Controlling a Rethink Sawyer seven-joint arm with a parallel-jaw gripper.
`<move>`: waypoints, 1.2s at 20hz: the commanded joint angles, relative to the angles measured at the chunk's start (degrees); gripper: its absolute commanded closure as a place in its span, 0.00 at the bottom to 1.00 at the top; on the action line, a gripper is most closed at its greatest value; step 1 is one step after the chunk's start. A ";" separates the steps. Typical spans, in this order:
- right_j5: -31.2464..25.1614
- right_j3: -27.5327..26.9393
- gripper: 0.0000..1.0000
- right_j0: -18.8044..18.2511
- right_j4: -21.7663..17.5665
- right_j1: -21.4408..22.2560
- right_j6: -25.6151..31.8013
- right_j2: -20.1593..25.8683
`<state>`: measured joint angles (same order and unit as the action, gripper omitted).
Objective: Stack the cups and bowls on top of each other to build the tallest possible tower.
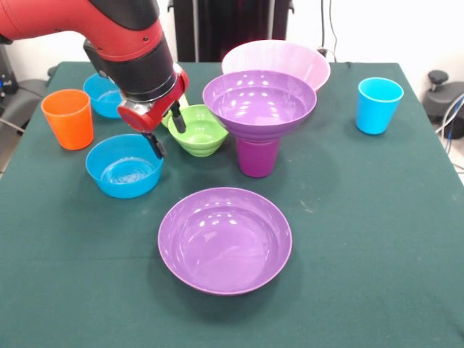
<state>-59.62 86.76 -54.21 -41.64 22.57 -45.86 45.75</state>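
1. Green cloth covers the table (377, 239).
2. Gripper (165, 130) hangs open and empty between the blue bowl (124, 166) and green bowl (197, 130).
3. Tower (259, 116): purple bowl on purple cup, mid-table.
4. Second purple bowl (225, 239) lies in front.

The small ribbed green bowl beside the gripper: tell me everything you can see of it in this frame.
The small ribbed green plastic bowl is glossy lime, with faint horizontal ribs on its outer wall and a rounded rim. It stands upright and looks empty on the dark green tablecloth, between the blue plastic bowl and the purple plastic cup that carries a wide purple bowl. The robot's gripper hangs open at the green bowl's rim, one black finger over the edge; contact is unclear.
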 commanded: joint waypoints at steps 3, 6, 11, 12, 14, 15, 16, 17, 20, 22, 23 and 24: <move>2.54 3.14 0.00 1.19 -3.61 -2.59 14.08 1.18; 2.39 3.94 0.00 0.93 -3.60 -2.38 14.16 1.41; 1.67 3.86 0.00 1.20 -4.70 -1.95 14.74 0.90; 1.48 3.73 0.00 1.39 -5.08 -2.08 15.02 0.67; 0.73 3.83 0.00 1.69 -5.59 -2.20 15.89 0.39; 0.48 3.92 0.00 1.75 -5.76 -2.16 16.12 0.27; -0.27 4.00 0.00 1.90 -6.09 -2.04 16.87 0.05; -0.46 4.05 0.00 1.88 -6.22 -2.01 17.13 0.00; -0.76 4.12 0.00 1.98 -6.64 -2.03 17.46 -0.10; -0.75 4.07 0.00 2.04 -6.91 -2.24 17.48 -0.14; -0.72 4.17 0.00 1.94 -6.95 -2.36 17.61 -0.01; -0.84 4.18 0.00 1.97 -7.19 -2.37 17.71 -0.06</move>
<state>-59.62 88.34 -54.20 -44.00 22.54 -45.86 46.67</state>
